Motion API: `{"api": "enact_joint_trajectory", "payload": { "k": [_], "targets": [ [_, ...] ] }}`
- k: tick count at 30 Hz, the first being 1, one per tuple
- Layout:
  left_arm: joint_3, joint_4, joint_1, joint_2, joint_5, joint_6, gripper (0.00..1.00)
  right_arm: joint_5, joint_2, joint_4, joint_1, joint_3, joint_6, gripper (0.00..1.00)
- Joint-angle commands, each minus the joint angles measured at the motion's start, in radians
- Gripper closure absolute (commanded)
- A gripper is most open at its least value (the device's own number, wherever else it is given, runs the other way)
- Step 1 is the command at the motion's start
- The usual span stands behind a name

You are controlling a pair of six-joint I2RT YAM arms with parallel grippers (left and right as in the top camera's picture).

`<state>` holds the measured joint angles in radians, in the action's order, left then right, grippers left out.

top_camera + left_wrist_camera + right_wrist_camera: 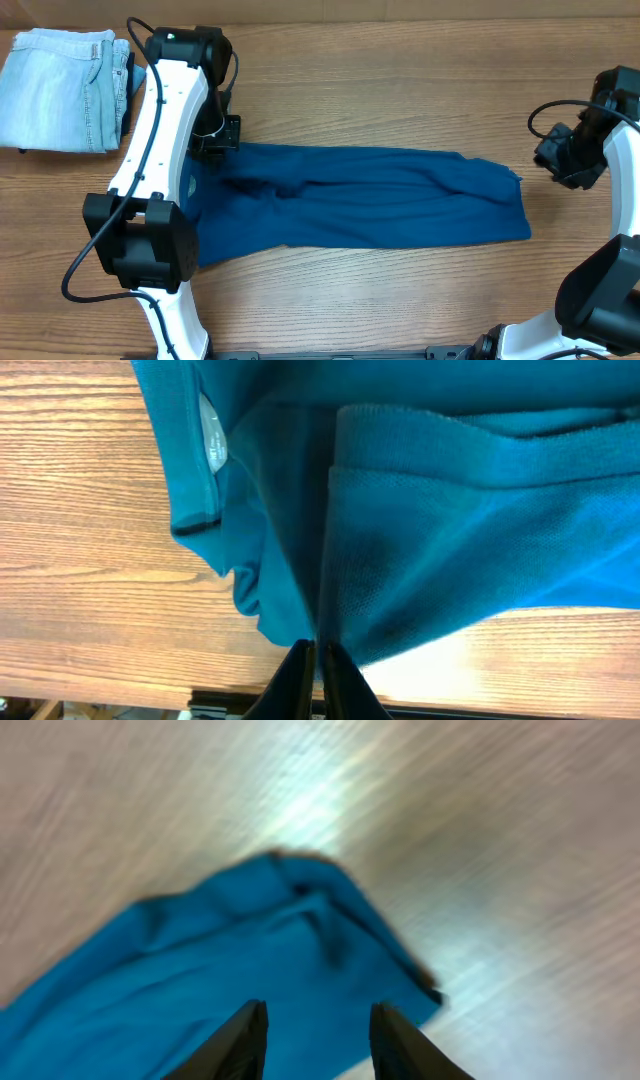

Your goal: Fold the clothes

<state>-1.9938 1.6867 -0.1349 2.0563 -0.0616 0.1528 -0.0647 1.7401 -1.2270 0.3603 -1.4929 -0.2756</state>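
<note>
The teal-blue polo shirt [360,195] lies folded into a long band across the middle of the wooden table. My left gripper [213,138] is at the shirt's left end, near the collar. In the left wrist view its fingers [318,652] are shut on a fold of the shirt [450,530], with the collar and its white label [212,442] to the left. My right gripper [562,158] is open and empty, raised off the shirt's right end. The right wrist view is blurred; its fingers [318,1015] hang open above the shirt's corner [290,940].
Folded pale blue jeans [62,88] lie at the table's far left corner. Bare wood table [400,90] lies behind and in front of the shirt. The left arm's white links [160,130] reach over the shirt's left end.
</note>
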Motion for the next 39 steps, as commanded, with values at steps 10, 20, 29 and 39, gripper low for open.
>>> {"api": "enact_joint_trajectory", "payload": {
  "k": [10,20,29,39],
  "targets": [
    [0.005,0.003,0.003,-0.026,0.010,-0.018,0.90,-0.473,0.130,0.060,-0.049,0.010,0.287,0.59],
    [0.005,-0.006,0.003,-0.026,0.026,-0.018,0.91,-0.449,0.232,0.133,-0.132,0.010,0.246,0.85],
    [-0.011,-0.166,-0.005,-0.031,0.351,-0.106,0.91,-0.321,0.232,0.195,-0.131,0.045,0.219,0.83],
    [-0.078,-0.318,-0.032,-0.127,0.428,-0.132,0.89,-0.321,0.231,0.172,-0.132,0.095,0.220,0.81]
  ]
}}
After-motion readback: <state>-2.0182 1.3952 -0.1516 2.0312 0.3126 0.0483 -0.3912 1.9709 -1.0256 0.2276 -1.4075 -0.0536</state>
